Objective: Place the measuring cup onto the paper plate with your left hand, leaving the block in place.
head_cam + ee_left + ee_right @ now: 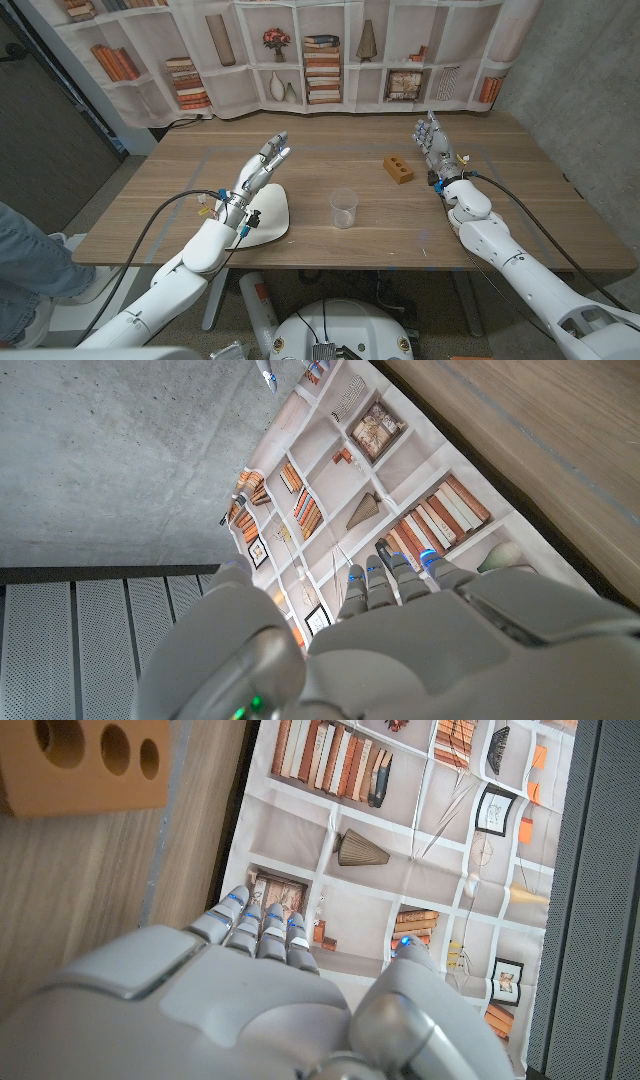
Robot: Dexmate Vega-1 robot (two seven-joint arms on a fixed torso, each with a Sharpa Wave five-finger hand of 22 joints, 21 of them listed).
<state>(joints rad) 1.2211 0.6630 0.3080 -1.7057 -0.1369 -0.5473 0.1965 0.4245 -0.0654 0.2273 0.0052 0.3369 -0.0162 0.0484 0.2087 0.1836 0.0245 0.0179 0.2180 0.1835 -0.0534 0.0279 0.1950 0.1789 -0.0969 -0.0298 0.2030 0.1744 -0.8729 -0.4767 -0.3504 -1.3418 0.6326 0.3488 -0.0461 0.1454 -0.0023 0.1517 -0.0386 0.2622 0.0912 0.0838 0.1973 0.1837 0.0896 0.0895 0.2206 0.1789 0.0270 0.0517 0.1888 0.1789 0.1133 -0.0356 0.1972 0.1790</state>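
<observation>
Reaching in from the near left corner, the left hand (262, 167) is seen raised over the wooden tabletop (330, 160), its fingers extended and slightly apart with nothing held. Directly beneath its wrist and forearm the white paper plate (272, 213) is found, near the tabletop's front edge. To the right of the plate, apart from it, the small clear plastic measuring cup (344, 208) stands upright with its mouth upward. The coming move is judged to turn on this relation: the cup lies to the right of the left hand and somewhat nearer the front edge, so the hand would have to be brought rightward and back toward the robot before a grasp could be made, and the carry back to the plate would be short. Further right and toward the far side, the orange wooden block with holes (398, 168) lies well apart from the cup, its long axis set at a slant. Beside the block, the right hand (434, 145) is held open and empty, fingers pointing away from the robot.
</observation>
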